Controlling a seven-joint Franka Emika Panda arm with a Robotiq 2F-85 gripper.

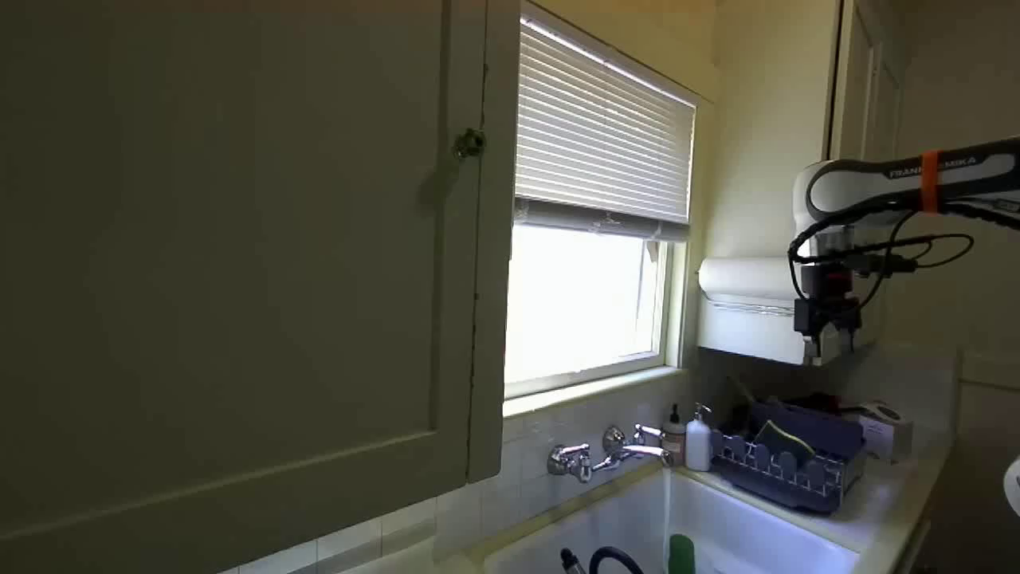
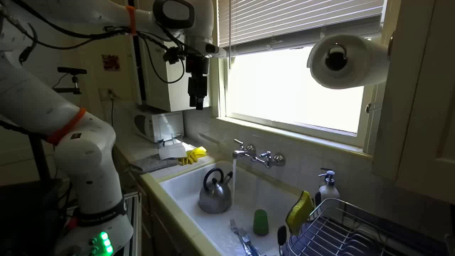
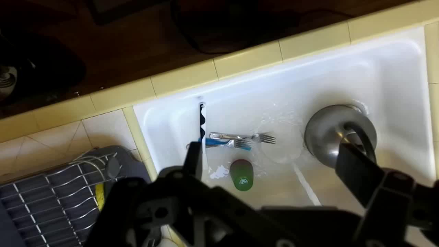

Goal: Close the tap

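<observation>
The chrome tap (image 1: 641,453) is mounted on the tiled wall above the sink (image 2: 177,188). It also shows in an exterior view (image 2: 245,153), with a handle on each side of its curved spout. Water (image 2: 234,181) runs from the spout into the sink. In the wrist view the water stream (image 3: 306,185) shows, but the tap itself is hidden behind or below the gripper. My gripper (image 3: 271,154) is open and empty, with its fingers wide apart. In the exterior views the gripper (image 1: 832,347) (image 2: 196,105) points down, well above the sink and higher than the tap, not touching it.
A steel kettle (image 3: 325,133), a green cup (image 3: 242,178) and forks (image 3: 240,139) are in the sink. A dish rack (image 2: 341,227) with a sponge (image 2: 300,213) and a white soap bottle (image 1: 698,442) stand beside it. Window sill (image 2: 291,137) and paper towel roll (image 2: 341,62) are above.
</observation>
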